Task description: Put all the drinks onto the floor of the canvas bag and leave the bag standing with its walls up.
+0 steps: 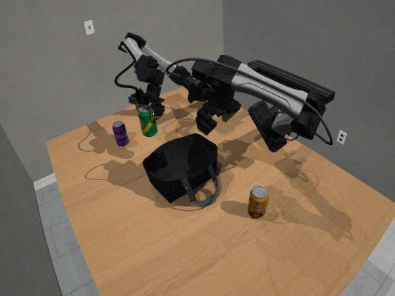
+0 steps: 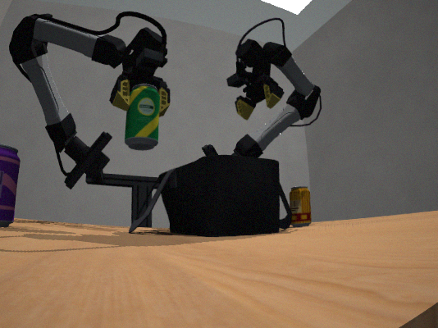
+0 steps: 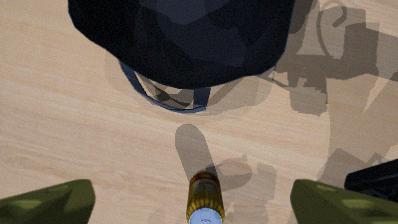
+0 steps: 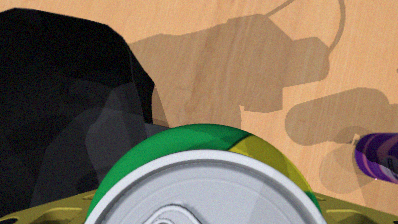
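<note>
The black canvas bag (image 1: 166, 186) (image 2: 221, 194) (image 3: 200, 45) (image 4: 60, 60) stands with its walls up, its handles hanging outside. My right gripper (image 1: 149, 117) (image 2: 142, 102) (image 4: 202, 196) is shut on the green can (image 1: 149, 126) (image 2: 142, 118) (image 4: 165, 142) and holds it upright, above rim height and to the left of the bag in the exterior view. The purple can (image 1: 120, 135) (image 2: 7, 186) (image 4: 380, 155) stands on the table. The orange can (image 1: 257, 203) (image 2: 300, 207) (image 3: 205, 192) stands on the other side of the bag. My left gripper (image 1: 218, 121) (image 2: 259, 107) is open and empty, high above the table.
The wooden table (image 1: 177, 249) (image 2: 213, 280) carries the bag and the standing cans. One bag handle (image 1: 216, 186) (image 3: 185, 110) sags to the side facing the orange can. The dark arm mount (image 2: 141, 202) stands behind the bag in the exterior view.
</note>
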Available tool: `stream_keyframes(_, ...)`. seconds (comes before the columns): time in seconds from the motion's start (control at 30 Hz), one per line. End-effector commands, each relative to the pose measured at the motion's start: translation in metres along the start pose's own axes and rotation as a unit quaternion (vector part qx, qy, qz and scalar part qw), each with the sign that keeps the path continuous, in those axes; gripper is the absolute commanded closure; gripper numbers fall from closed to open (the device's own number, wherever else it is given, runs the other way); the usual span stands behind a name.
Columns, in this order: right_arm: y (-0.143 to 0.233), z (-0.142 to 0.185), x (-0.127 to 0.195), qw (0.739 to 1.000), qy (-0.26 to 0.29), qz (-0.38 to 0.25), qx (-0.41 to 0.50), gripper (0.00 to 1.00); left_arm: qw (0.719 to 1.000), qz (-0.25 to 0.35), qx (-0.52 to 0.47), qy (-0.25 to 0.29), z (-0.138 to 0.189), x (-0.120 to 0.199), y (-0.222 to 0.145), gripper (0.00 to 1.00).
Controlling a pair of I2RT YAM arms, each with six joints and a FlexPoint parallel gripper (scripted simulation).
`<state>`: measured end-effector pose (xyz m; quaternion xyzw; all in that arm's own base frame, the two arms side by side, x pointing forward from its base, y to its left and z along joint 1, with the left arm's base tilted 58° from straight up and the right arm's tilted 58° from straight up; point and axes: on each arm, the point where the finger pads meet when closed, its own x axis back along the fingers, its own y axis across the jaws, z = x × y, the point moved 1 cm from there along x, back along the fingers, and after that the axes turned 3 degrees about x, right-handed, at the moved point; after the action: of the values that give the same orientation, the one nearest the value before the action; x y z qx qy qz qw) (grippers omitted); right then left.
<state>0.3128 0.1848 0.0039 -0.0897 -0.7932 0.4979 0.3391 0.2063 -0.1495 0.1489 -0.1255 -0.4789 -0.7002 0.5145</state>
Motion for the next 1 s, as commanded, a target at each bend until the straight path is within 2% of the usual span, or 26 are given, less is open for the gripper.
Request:
stream_keyframes(0.0,-0.004,-0.026,0.018,0.998,-0.046,0.001,-0.040,0.33,1.000,0.000,0.007,-0.016,-0.003,0.011,0.000,0.00)
stream_keyframes(0.2,0.026,-0.036,0.010,0.998,-0.040,-0.018,-0.045,0.33,1.000,0.000,0.007,-0.016,-0.003,0.011,0.000,0.00)
stream_keyframes(0.27,0.025,-0.040,0.008,0.998,-0.042,0.000,-0.047,0.33,1.000,0.000,0.007,-0.016,-0.003,0.011,0.000,0.00)
stream_keyframes(0.97,0.073,-0.059,-0.005,1.000,-0.026,0.004,-0.013,0.33,1.000,0.000,0.007,-0.016,-0.003,0.011,0.000,0.00)
